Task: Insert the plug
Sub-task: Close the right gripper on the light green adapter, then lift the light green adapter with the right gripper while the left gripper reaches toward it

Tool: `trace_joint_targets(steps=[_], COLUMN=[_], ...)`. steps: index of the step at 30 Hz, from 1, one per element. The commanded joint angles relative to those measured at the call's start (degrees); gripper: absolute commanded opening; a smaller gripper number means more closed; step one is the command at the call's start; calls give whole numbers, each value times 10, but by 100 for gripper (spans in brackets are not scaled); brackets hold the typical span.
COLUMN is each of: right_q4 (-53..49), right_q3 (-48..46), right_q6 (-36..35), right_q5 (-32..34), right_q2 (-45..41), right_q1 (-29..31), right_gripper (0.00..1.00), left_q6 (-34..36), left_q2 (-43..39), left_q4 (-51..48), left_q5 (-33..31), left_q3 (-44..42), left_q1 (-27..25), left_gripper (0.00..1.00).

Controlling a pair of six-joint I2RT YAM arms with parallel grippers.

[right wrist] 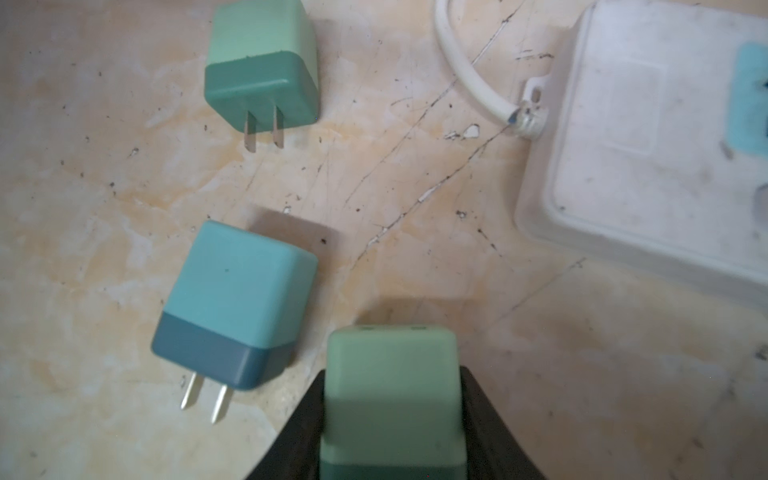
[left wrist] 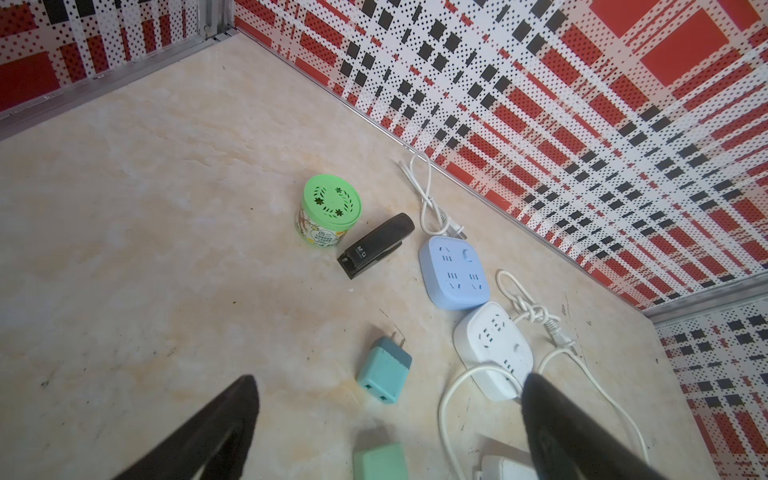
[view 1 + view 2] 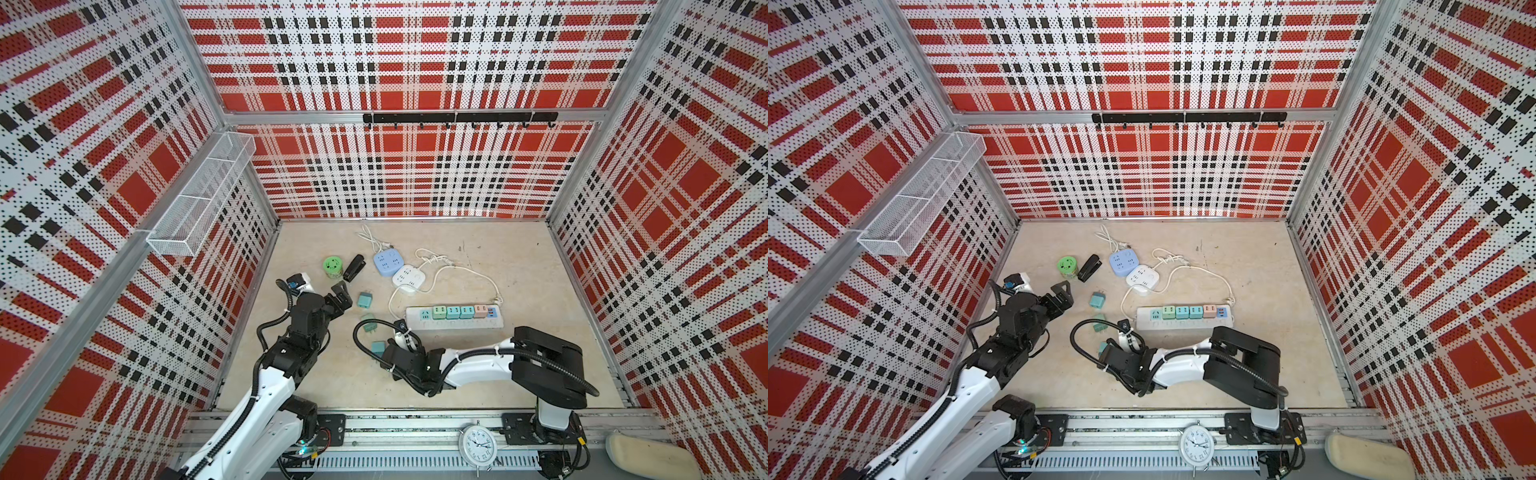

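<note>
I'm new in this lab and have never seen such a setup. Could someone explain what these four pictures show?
Two robot arms stand at the front edge of a table inside patterned walls. Both top views look down from two overhead cameras. The other two pictures come from a camera on each arm's wrist. On the table lie a white power strip with several plugs already in it, three loose plugs, a blue socket block, a white socket block, a green tub and a black stapler. The left tool hangs open and empty. The right tool is shut on a green plug, as its wrist view shows.
</note>
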Motion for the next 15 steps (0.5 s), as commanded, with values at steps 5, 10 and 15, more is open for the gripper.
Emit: trace_joint_targets(steps=[5,10,15], right_q4=[54,105,136], right_q3=[-62,-133,-180], right_q6=[-45,-82,-125], right_q5=[49,69,84], right_q2=[-104,-181,-253], right_q1=[16,17,16], right_gripper=[37,30,26], left_q6=[-2,0,2], left_q2=[3,5,6], left_q4=[16,19,24], left_q5=[5,11,18], left_q3=[-5,-5,-4], left_q1=[4,4,4], left_gripper=[99,99,99])
